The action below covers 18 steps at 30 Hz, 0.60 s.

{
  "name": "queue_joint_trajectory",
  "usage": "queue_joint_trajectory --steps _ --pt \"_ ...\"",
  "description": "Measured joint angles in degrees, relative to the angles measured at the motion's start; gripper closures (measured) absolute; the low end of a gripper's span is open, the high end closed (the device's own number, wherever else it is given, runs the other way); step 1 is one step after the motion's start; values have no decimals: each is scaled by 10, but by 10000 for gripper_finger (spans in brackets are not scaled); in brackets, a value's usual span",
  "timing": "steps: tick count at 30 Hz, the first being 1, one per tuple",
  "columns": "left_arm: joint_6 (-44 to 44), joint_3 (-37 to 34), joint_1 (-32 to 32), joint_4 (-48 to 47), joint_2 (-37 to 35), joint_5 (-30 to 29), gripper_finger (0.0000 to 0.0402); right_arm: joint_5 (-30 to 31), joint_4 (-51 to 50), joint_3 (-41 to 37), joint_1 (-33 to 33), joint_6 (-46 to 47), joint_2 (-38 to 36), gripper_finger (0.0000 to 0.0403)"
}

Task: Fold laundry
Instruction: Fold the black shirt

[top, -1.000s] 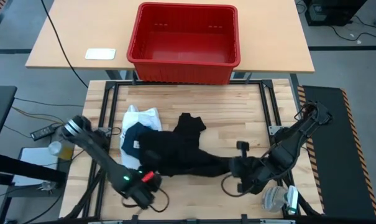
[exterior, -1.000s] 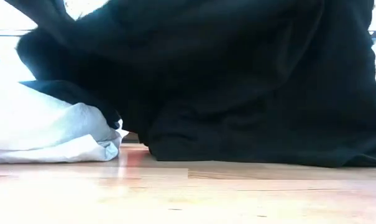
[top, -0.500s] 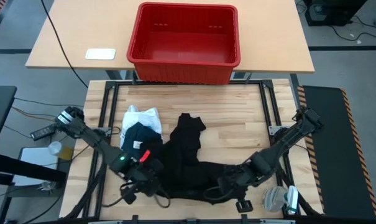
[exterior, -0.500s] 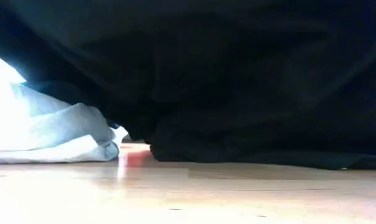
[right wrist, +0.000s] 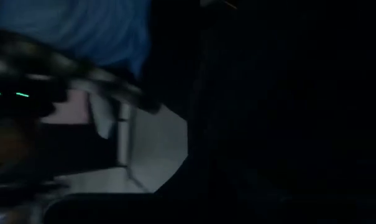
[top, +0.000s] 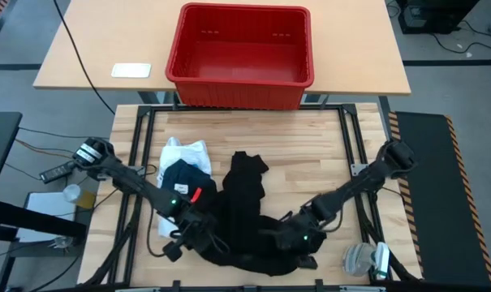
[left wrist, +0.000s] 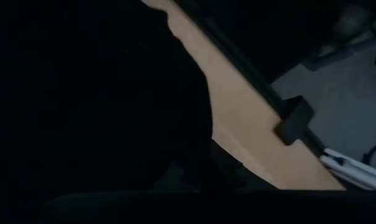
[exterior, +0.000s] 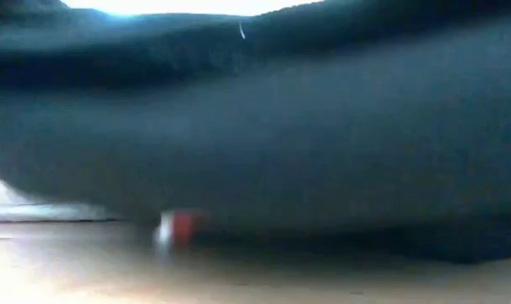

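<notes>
Near table's front, black garment (top: 243, 212) bunched.

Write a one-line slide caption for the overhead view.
Both arms pull a large black garment toward the table's near edge, left hand and right hand shut on it; red crate behind.

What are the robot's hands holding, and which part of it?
Both grip the black garment along its near edge: left gripper at one end, right gripper at the other.
</notes>
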Motion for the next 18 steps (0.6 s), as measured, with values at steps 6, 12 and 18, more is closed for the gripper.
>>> queue_joint_trajectory --steps 6,12,18 --pt "15 -15 38 6 0 14 399 -59 253 -139 -50 74 -5 388" --pt "6 -15 90 33 0 9 377 -53 364 -233 -89 173 -5 366" --pt "4 -15 125 19 0 -36 283 -116 366 -257 -114 213 -5 302"
